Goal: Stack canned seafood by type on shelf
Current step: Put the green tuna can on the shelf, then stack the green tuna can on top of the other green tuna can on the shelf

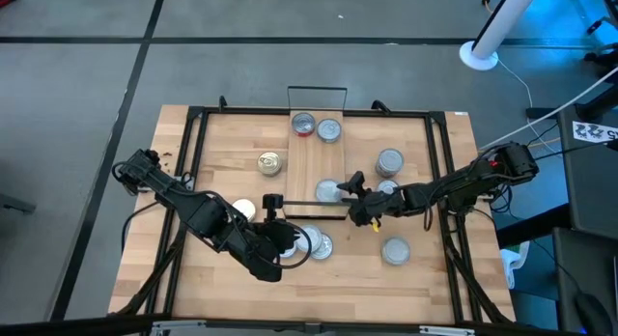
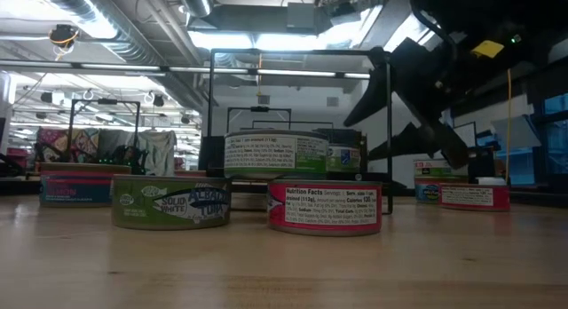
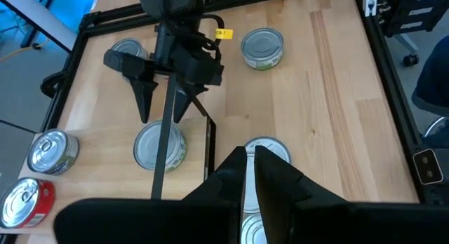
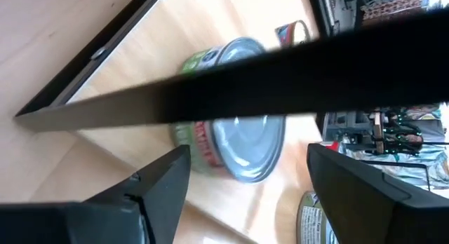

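While the left tool [image 1: 290, 241] rests narrow near tins by the shelf's [image 1: 311, 162] near end, the right tool [image 1: 350, 186] hangs wide over a tin [image 1: 328, 191] on the shelf; it should descend squarely, clearing the wire frame [image 3: 163, 132].

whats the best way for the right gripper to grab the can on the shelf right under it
Grip the can across its round side wall, coming straight down from above. It sits upright and low on the shelf, flat lid up, so the wall is the only part two fingers can pinch. The right gripper hangs open over it; keep the fingers off the black wire frame at that end.
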Tool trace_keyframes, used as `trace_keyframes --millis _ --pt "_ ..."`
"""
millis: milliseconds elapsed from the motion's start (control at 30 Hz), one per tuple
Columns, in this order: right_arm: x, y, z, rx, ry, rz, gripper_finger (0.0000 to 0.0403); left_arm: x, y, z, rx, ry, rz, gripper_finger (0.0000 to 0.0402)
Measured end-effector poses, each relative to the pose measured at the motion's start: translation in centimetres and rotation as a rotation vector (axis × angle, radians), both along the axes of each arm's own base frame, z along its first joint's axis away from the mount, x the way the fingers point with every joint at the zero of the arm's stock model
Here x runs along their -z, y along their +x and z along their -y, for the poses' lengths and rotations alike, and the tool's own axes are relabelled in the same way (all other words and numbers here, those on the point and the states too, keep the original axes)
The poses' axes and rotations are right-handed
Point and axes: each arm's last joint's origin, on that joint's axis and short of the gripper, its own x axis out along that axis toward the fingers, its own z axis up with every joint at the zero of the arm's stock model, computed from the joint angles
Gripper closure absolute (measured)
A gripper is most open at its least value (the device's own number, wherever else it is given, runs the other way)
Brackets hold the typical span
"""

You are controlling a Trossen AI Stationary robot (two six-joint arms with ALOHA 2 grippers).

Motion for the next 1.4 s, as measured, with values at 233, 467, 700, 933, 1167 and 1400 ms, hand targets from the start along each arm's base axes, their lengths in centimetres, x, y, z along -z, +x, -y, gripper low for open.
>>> trace_keyframes --millis 233,467,700,933,1167,1400 --pt "0.7 -0.8 0.2 0.055 0.018 -0.083 0.0117 0.0 0.0 0.0 -0.011 -0.014 0.005 0.0375" --pt "-0.6 -1.8 0.6 0.145 -0.014 -0.072 0.0117 0.6 0.5 0.3 -0.009 -0.005 -0.007 0.0375" --pt "-3.3 -3.5 0.6 0.191 -0.053 0.002 0.0117 1.6 1.3 0.9 -0.003 -0.013 -0.021 0.0375" --pt "-6.0 -6.2 -1.3 0.203 -0.099 0.116 0.0117 3.3 2.3 1.5 -0.024 -0.043 -0.064 0.0366" --pt "-7.2 -7.8 -4.2 0.14 0.154 0.276 0.0117 5.7 3.9 2.5 0.016 -0.132 -0.144 0.0317" --pt "-7.0 -8.9 -7.5 -0.102 0.506 0.213 0.0117 8.4 4.9 3.2 0.021 -0.093 -0.217 0.0274"
